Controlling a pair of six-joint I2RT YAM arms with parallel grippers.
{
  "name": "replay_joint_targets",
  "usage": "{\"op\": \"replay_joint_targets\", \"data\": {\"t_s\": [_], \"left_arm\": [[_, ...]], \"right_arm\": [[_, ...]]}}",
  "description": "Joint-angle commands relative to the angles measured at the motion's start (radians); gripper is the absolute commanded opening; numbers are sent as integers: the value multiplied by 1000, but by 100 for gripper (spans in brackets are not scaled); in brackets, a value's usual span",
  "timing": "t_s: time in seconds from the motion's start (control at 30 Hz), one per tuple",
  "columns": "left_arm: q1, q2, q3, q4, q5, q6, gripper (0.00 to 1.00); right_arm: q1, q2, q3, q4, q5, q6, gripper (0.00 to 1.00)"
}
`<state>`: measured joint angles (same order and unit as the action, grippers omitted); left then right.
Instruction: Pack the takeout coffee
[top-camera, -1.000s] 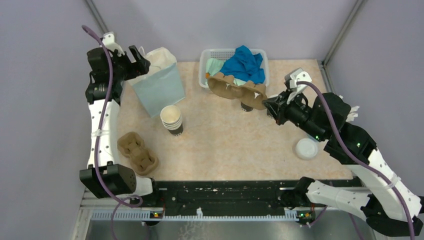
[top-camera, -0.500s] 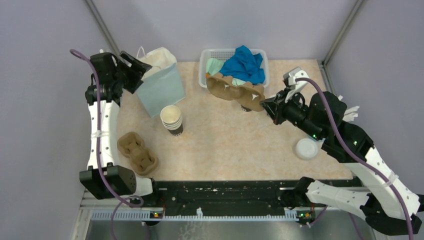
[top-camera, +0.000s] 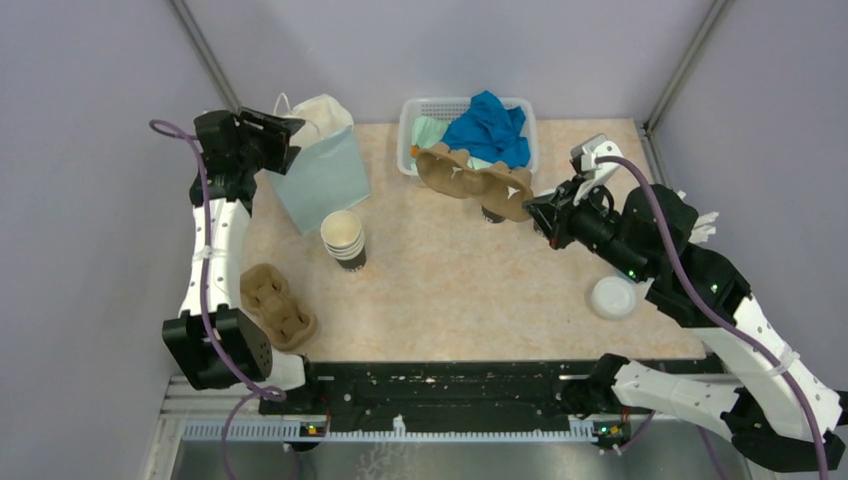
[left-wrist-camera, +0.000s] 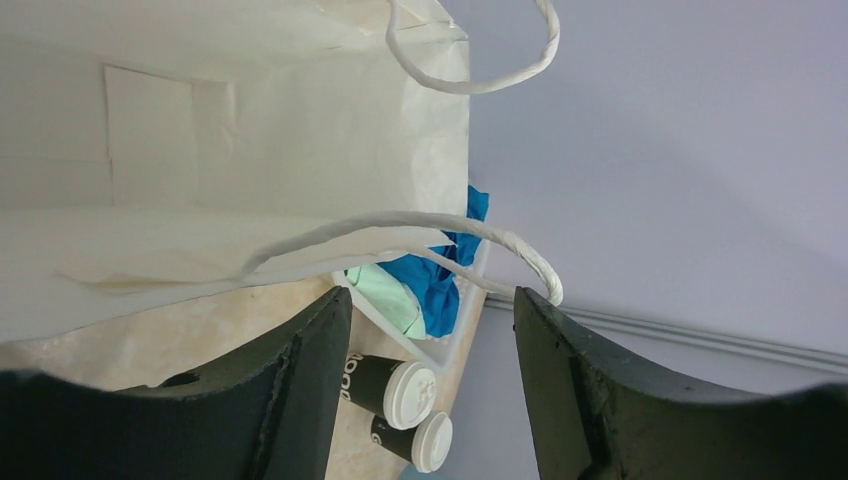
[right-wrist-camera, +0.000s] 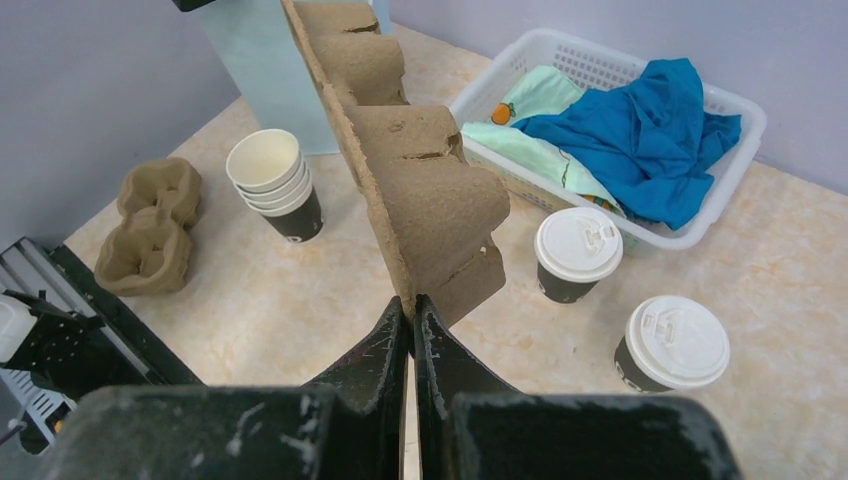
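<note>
Two takeout coffee cups with dark walls and white lids (right-wrist-camera: 577, 252) (right-wrist-camera: 668, 343) stand in front of the white basket (right-wrist-camera: 722, 140); the left wrist view shows them too (left-wrist-camera: 397, 387) (left-wrist-camera: 428, 441). My right gripper (right-wrist-camera: 413, 303) (top-camera: 537, 212) is shut on the edge of a brown pulp cup tray (right-wrist-camera: 400, 150) (top-camera: 472, 178), held on edge above the table. My left gripper (left-wrist-camera: 430, 300) (top-camera: 280, 140) stands open at the mouth of the paper bag (top-camera: 322, 168), its twisted handle (left-wrist-camera: 400, 222) just past the fingertips.
A stack of empty ribbed cups (top-camera: 343, 238) stands on the left part of the table. A second pulp tray (top-camera: 277, 305) lies at the front left. The basket (top-camera: 409, 128) holds blue and green cloth. A white round lid (top-camera: 613, 297) sits at the right.
My left gripper has swung right to the bag's mouth and its jaws have narrowed. The right gripper still holds the pulp tray and has barely shifted.
</note>
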<state>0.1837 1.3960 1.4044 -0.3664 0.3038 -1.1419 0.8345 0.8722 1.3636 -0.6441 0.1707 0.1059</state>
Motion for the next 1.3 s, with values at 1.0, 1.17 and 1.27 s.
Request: {"op": "replay_joint_targets", "data": {"t_s": [1.0,1.17,1.27], "left_arm": [[4,118,15,705,95,-424,1],[-11,379,403,812,211,-494,0],[-44,491,627,816,260,-546,0]], "right_arm": [[-8,-36,40,37,47,-16,0],[-8,-52,37,38,58,-6,0],[-8,-69,36,48,86,5,0]]}}
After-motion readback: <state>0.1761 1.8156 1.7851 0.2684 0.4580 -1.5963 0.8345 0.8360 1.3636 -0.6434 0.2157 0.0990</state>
